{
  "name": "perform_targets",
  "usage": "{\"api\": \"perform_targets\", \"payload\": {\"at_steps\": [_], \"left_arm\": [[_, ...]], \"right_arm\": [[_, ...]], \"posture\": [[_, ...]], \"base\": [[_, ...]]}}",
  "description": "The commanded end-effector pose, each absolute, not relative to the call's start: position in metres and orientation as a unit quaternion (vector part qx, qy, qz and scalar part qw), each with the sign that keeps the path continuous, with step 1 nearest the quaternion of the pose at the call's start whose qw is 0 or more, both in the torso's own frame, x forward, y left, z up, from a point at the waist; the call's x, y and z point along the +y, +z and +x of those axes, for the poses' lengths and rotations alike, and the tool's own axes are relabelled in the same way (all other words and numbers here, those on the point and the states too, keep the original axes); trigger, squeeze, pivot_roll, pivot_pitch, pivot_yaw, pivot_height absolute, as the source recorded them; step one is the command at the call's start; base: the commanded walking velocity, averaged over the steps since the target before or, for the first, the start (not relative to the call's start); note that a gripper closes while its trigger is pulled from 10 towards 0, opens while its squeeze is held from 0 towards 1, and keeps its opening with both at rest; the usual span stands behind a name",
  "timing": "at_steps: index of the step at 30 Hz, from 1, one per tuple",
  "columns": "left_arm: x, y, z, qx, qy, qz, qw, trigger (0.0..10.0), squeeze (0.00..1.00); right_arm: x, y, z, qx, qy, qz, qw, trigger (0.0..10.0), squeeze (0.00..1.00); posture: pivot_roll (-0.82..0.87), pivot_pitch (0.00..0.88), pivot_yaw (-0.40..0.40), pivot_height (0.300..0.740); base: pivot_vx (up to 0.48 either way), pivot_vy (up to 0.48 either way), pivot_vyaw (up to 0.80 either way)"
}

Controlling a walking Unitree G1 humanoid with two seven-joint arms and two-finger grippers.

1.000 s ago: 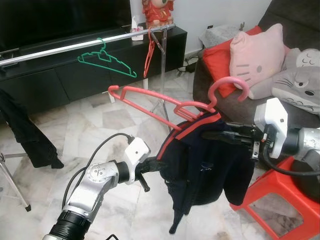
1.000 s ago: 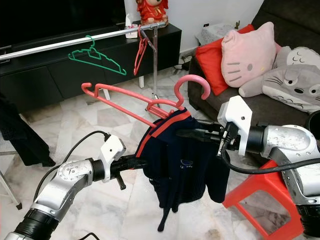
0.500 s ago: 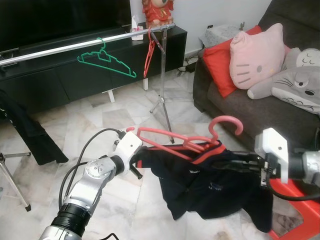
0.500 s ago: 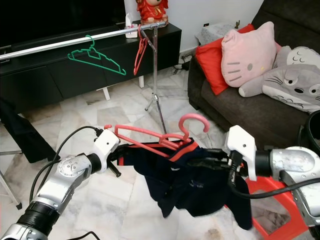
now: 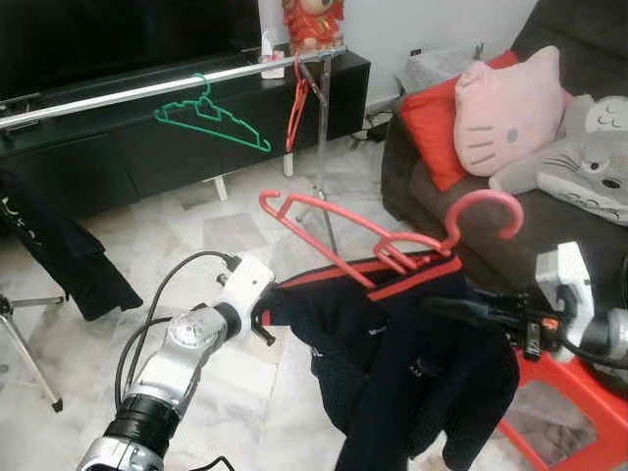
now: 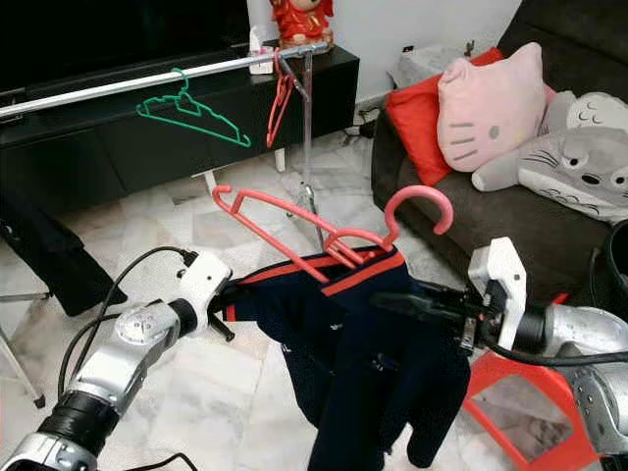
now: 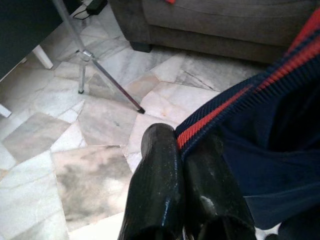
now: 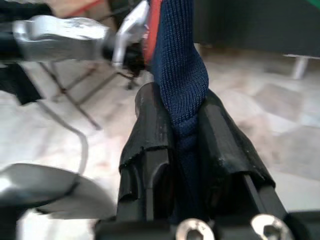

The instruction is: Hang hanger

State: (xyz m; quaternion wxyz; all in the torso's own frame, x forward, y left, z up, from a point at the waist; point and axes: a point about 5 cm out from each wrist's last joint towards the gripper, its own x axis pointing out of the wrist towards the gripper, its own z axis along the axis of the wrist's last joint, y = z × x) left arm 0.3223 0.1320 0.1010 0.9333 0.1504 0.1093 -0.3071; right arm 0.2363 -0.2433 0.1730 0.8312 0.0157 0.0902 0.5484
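The pink hanger is stiff, light plastic, but the navy garment draped on it is floppy knit that'll swing and could slide off, so I'd say carry it by the rigid neck under the hook, not the cloth. Right now both arms reach out at mid-height over the marble floor, well short of the rail. The left gripper is pinched on the red-trimmed edge, and the right gripper is clamped on a fold of the same garment.

The navy garment with red trim hides the lower bar of the pink plastic hanger and is cut off at the picture's bottom edge. The red plastic stool is partly hidden behind the right arm.
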Motion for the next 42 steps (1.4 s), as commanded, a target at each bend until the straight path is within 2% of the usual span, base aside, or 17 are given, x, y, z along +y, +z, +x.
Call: {"api": "perform_targets", "payload": {"at_steps": [1, 6, 7, 10, 15, 18, 22, 24, 29, 30, 33, 39, 41, 42], "left_arm": [[0.152, 0.091, 0.323, 0.148, -0.274, 0.15, 0.938, 10.0, 0.0], [0.154, 0.089, 0.322, 0.155, -0.272, 0.15, 0.938, 10.0, 0.0], [0.154, 0.089, 0.322, 0.155, -0.272, 0.15, 0.938, 10.0, 0.0], [0.154, 0.088, 0.322, 0.157, -0.275, 0.15, 0.937, 10.0, 0.0], [0.153, 0.088, 0.323, 0.158, -0.277, 0.151, 0.936, 10.0, 0.0], [0.153, 0.088, 0.324, 0.157, -0.278, 0.151, 0.935, 10.0, 0.0], [0.153, 0.089, 0.324, 0.157, -0.28, 0.152, 0.935, 10.0, 0.0], [0.153, 0.088, 0.325, 0.157, -0.28, 0.152, 0.935, 10.0, 0.0], [0.153, 0.088, 0.325, 0.159, -0.28, 0.154, 0.934, 10.0, 0.0], [0.154, 0.087, 0.325, 0.162, -0.278, 0.161, 0.933, 10.0, 0.0], [0.154, 0.085, 0.325, 0.167, -0.275, 0.165, 0.932, 10.0, 0.0], [0.155, 0.083, 0.325, 0.173, -0.274, 0.168, 0.931, 10.0, 0.0], [0.155, 0.083, 0.325, 0.173, -0.274, 0.17, 0.931, 10.0, 0.0], [0.155, 0.083, 0.325, 0.173, -0.274, 0.171, 0.93, 10.0, 0.0]], "right_arm": [[-0.251, 0.194, 0.23, 0.052, 0.568, 0.011, 0.821, 10.0, 0.0], [-0.253, 0.189, 0.213, 0.087, 0.614, 0.016, 0.785, 10.0, 0.0], [-0.253, 0.189, 0.213, 0.087, 0.614, 0.016, 0.785, 10.0, 0.0], [-0.256, 0.173, 0.201, 0.16, 0.637, -0.04, 0.753, 10.0, 0.0], [-0.262, 0.164, 0.197, 0.201, 0.634, -0.076, 0.743, 10.0, 0.0], [-0.27, 0.15, 0.19, 0.262, 0.639, -0.133, 0.711, 10.0, 0.0], [-0.275, 0.145, 0.186, 0.283, 0.639, -0.15, 0.7, 10.0, 0.0], [-0.282, 0.139, 0.186, 0.312, 0.628, -0.188, 0.688, 10.0, 0.0], [-0.292, 0.134, 0.196, 0.319, 0.585, -0.25, 0.703, 10.0, 0.0], [-0.298, 0.133, 0.206, 0.315, 0.546, -0.283, 0.723, 10.0, 0.0], [-0.303, 0.133, 0.213, 0.314, 0.512, -0.308, 0.738, 10.0, 0.0], [-0.303, 0.134, 0.221, 0.287, 0.476, -0.307, 0.773, 10.0, 0.0], [-0.301, 0.132, 0.222, 0.28, 0.472, -0.309, 0.777, 10.0, 0.0], [-0.298, 0.132, 0.223, 0.265, 0.469, -0.299, 0.788, 10.0, 0.0]], "posture": [[-0.19, 0.041, 0.017, 0.74], [-0.19, 0.041, 0.02, 0.74], [-0.19, 0.041, 0.02, 0.74], [-0.19, 0.042, 0.026, 0.74], [-0.19, 0.043, 0.028, 0.74], [-0.19, 0.045, 0.031, 0.74], [-0.19, 0.046, 0.031, 0.74], [-0.19, 0.046, 0.031, 0.74], [-0.19, 0.051, 0.031, 0.74], [-0.19, 0.052, 0.03, 0.74], [-0.19, 0.053, 0.029, 0.74], [-0.19, 0.053, 0.028, 0.74], [-0.19, 0.053, 0.028, 0.74], [-0.19, 0.054, 0.03, 0.74]], "base": [[0.0, 0.0, 0.0], [0.0, 0.0, 0.0], [0.0, 0.0, 0.0], [0.0, 0.0, 0.0], [0.0, 0.0, 0.0], [0.0, 0.0, 0.0], [0.0, 0.0, 0.0], [0.0, 0.0, 0.0], [0.0, 0.0, 0.0], [0.0, 0.0, 0.0], [0.0, 0.0, 0.0], [0.0, 0.0, 0.0], [0.0, 0.0, 0.0], [0.0, 0.0, 0.0]]}}
